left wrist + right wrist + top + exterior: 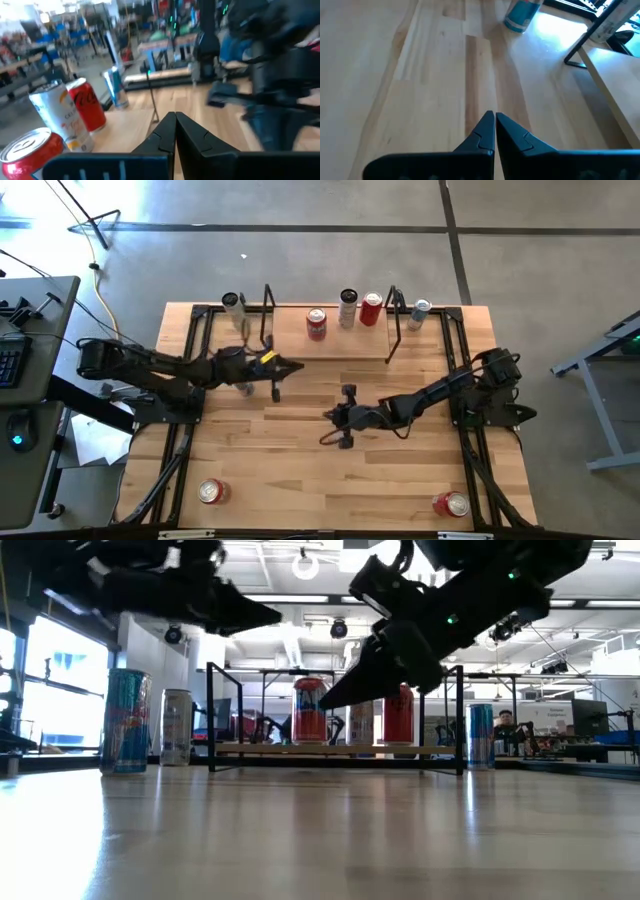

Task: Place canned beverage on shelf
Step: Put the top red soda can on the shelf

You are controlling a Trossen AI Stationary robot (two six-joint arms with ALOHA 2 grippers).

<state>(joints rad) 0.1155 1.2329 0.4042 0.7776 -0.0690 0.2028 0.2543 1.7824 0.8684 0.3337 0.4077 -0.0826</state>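
Light-wood shelf point(330, 345), black rod ends

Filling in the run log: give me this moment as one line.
left claw: shut, empty, near shelf | right claw: shut, empty, mid-table | shelf: three cans | task: unfinished

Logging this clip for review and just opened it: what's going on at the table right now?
Neither arm holds anything. The left claw is shut and empty, hovering just in front of the shelf, which carries three cans: a red one, a pale one and another red one. The right claw is shut too, hovering over mid-table. Two red cans wait at the near edge.
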